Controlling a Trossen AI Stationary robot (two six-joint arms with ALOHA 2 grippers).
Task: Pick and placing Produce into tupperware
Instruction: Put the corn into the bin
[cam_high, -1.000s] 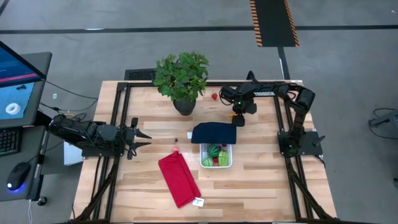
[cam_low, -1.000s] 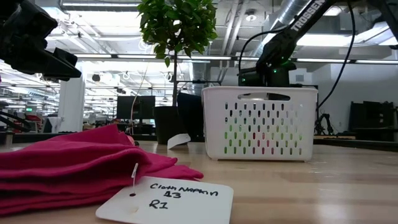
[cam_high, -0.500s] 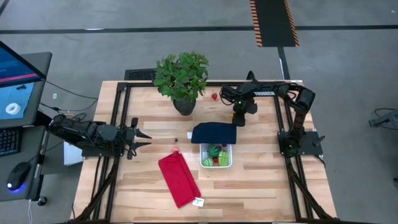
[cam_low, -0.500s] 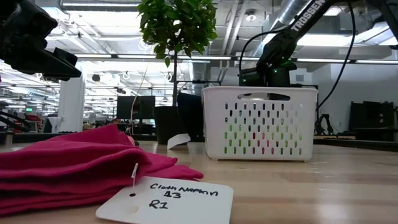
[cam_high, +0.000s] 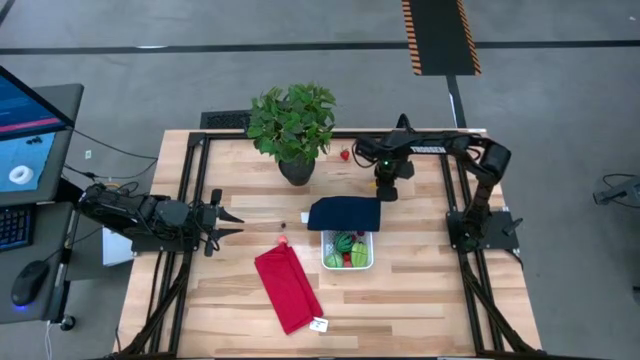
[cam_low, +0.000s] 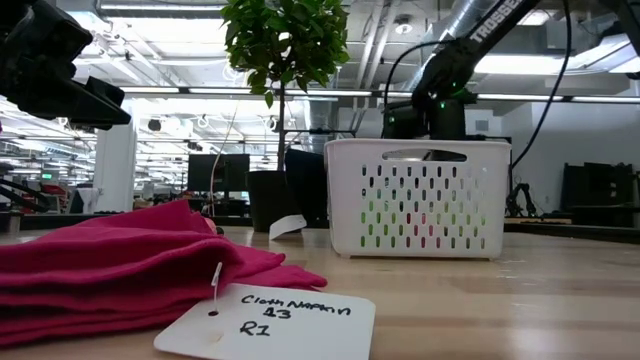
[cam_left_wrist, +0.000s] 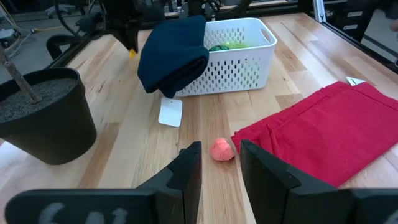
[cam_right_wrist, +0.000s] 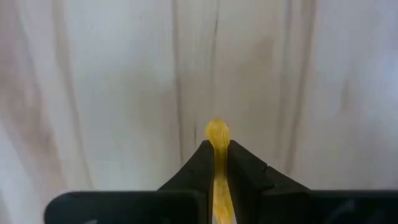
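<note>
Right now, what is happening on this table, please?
The robot is putting toy produce into a white container. The right gripper is over the table's far side, behind the container, with its fingers closed on a thin yellow-orange piece just above the wood. The left gripper waits at the left side with its fingers apart, pointing at a small red piece that lies on the table. Some green and red pieces are already in the container.

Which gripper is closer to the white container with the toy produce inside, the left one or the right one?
Right. The right gripper sits just beyond the white container's far side, past the navy cloth. The left gripper waits farther off, toward the table's left side.
</note>
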